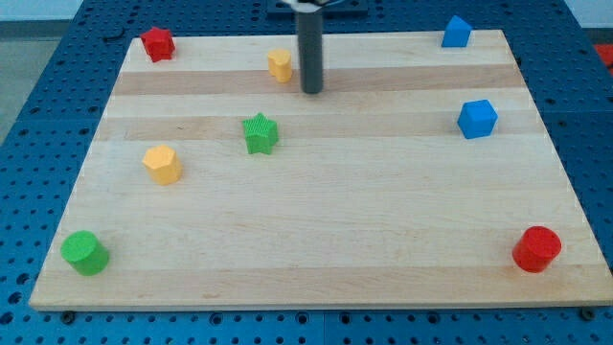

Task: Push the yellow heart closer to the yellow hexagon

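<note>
My tip (312, 91) is down on the table (326, 240) near the view's top; it's a bare rod, no jaws to spread. Yellow heart (280, 65) sits just to its left, prob. not touching. Yellow hexagon (163, 164) is well apart, lower left, w/ green star (260, 133) between.

Wooden counter (316, 249): my tip (312, 91) just right of small yellow heart block (280, 65); yellow hexagon block (163, 164) well apart, lower left.
</note>
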